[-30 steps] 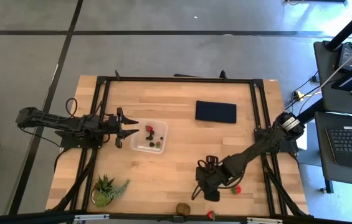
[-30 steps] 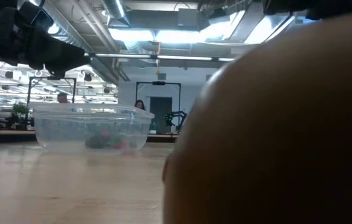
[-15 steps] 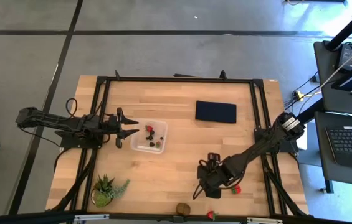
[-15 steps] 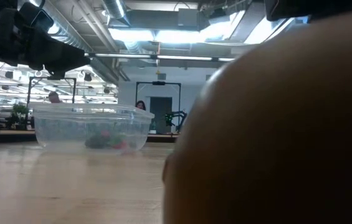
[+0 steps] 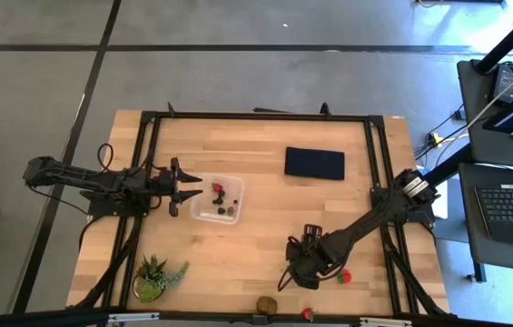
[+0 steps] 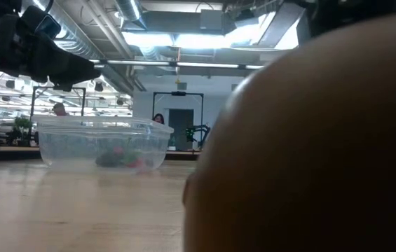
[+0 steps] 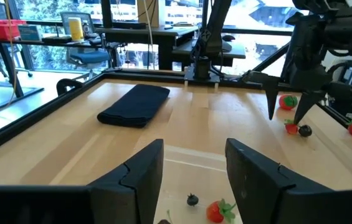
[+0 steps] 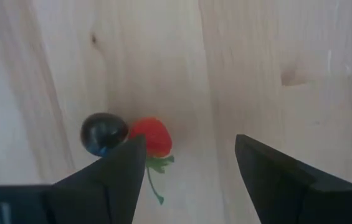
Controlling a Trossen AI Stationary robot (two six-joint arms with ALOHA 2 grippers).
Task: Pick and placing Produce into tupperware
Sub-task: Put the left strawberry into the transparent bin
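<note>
Slightly shifted since the earlier frames is the right arm: its wrist and elbow have edged toward the left of the table, while the left arm is found where it was. The right gripper [image 5: 303, 275] is poised low over the pale wooden table [image 5: 265, 204] near its front edge, jaws spread and holding nothing — between and just beyond them a small red strawberry with a green top [image 8: 151, 138] lies touching a tiny dark round berry [image 8: 103, 133]. The left gripper [image 5: 192, 188] is held at the left wall of the small clear squarish plastic container [image 5: 203, 213], its jaws parted and empty; inside the container more strawberries and several dark berries [image 7: 192, 199] are seen. A brown oval kiwi-like fruit [image 5: 267, 305] rests at the front edge, well apart from the container, with a further strawberry [image 5: 308, 313] near it. A flat dark blue folded cloth [image 5: 314, 163] lies toward the back, and a spiky green potted plant [image 5: 155, 277] stands at the front left. No legible writing can be made out anywhere.
</note>
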